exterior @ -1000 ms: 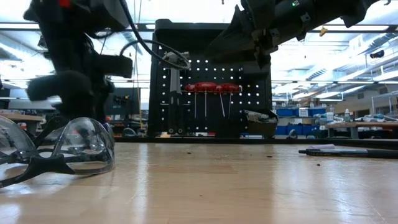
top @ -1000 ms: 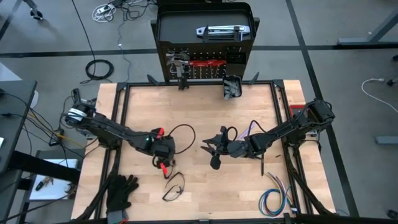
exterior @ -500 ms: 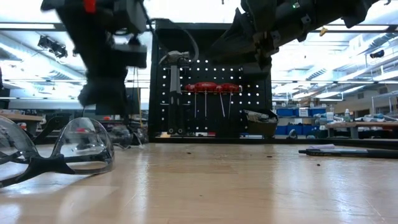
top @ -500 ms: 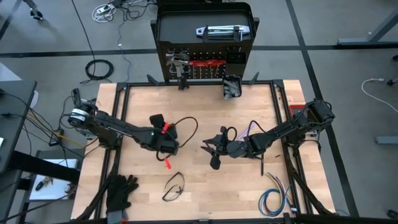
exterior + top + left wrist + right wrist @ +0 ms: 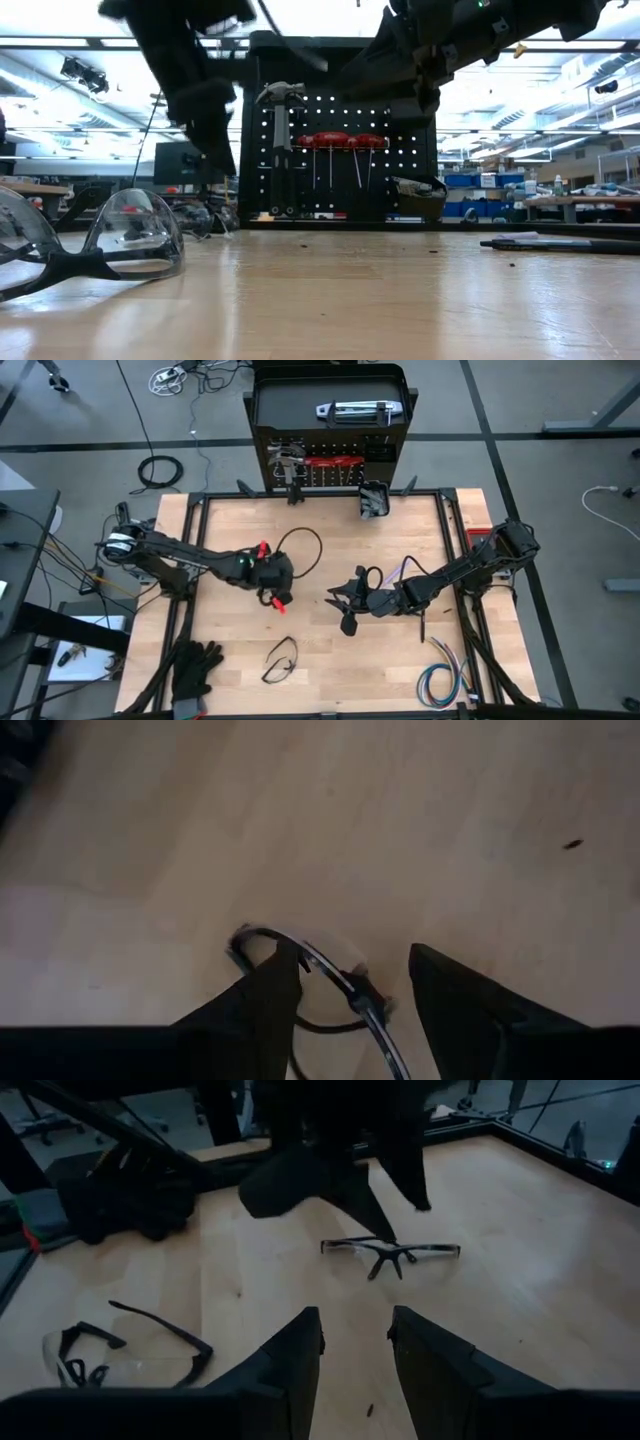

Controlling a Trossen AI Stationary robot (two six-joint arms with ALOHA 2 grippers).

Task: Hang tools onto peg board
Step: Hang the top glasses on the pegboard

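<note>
Fingers point(image 5: 270, 1005) on my left gripper point(image 5: 272, 582) stand spread, empty, mid-frame over the surface point(image 5: 330, 670); right gripper point(image 5: 345, 603) likewise. Peg board point(image 5: 330, 465) sits top centre; I'd align hooks carefully.

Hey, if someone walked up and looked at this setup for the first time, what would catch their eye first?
Probably the black peg board standing at the table's far edge, with a hammer and red-handled tools already hanging on it. Next, the two dark arms meeting mid-table, left gripper and right gripper both off the wood. Safety glasses lie near the front.
</note>
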